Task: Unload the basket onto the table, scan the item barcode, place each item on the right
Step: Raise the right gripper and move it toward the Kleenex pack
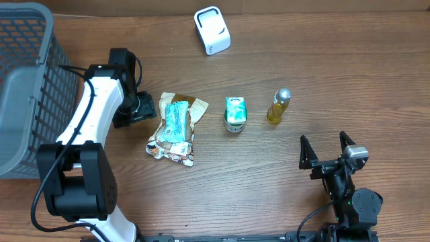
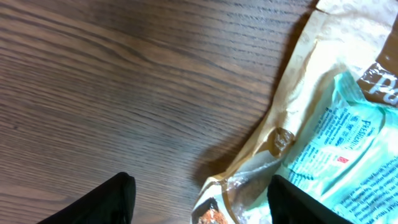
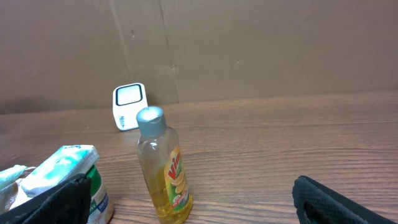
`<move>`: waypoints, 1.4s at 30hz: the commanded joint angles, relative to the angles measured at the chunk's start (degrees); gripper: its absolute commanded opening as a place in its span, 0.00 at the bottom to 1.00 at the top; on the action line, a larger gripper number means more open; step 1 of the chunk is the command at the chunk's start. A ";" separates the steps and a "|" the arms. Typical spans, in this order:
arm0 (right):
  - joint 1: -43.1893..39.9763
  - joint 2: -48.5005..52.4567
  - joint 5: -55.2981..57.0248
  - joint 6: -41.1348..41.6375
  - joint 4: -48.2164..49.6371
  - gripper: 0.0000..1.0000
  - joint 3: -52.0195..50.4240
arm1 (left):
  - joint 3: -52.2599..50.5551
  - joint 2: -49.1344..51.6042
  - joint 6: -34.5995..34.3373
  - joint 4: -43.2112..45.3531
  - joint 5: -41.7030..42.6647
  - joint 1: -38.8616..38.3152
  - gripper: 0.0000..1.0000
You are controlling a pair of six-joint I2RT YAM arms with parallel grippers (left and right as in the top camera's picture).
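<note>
A: Overhead check. What is sitting where, biggest first?

B: The table (image 1: 302,60) is carrying everything. A grey mesh basket (image 1: 27,81) is sitting at its left edge. Beside the basket the left arm is reaching in, and the left gripper (image 1: 149,107) is hovering at the left side of the beige pouch (image 1: 196,107). That pouch is lying flat, left of the table's centre, with a teal packet (image 1: 176,119) resting on top of it.

A: Jaws on that side?

B: They are standing apart, released and gripping nothing. In the wrist view, bare wood and the pouch's crinkled corner are showing between them. The finger on the right of that view (image 2: 298,202) is sitting over the pouch's edge. Whether it is touching the foil, I cannot tell.

A: Smaller items?

B: The white scanner (image 1: 212,30) is standing near the far edge, well apart from the pouch. A green-and-white tub (image 1: 235,113) is standing at the centre, just right of the pouch. A yellow bottle (image 1: 279,106) with a silver cap is standing upright to the tub's right.

A: Other arm?

B: The right gripper (image 1: 324,144) is hanging near the near edge, toward the right corner. Its fingers are spreading wide on nothing, apart from the bottle.
</note>
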 commanded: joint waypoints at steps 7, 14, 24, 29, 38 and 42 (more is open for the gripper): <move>0.04 0.02 -0.28 -0.02 0.33 1.00 -0.61 | 1.11 -0.46 1.03 0.22 -8.39 0.42 0.99; 0.04 0.02 -0.28 -0.02 0.33 1.00 -0.61 | 1.11 -0.46 1.05 0.81 -8.44 0.31 0.99; 0.04 0.02 -0.26 -0.02 0.33 1.00 -0.61 | 1.11 -0.46 1.05 0.81 -8.44 0.31 1.00; 0.04 0.02 -0.22 -0.07 2.27 1.00 -0.61 | 1.11 -0.46 1.05 0.81 -8.44 0.26 1.00; 0.04 0.02 -3.74 0.48 5.49 1.00 -0.61 | 1.11 -0.46 1.05 0.81 -8.44 0.26 1.00; 0.04 0.02 -4.98 3.04 4.57 1.00 -0.59 | 1.11 -0.46 1.05 0.81 -8.44 0.26 1.00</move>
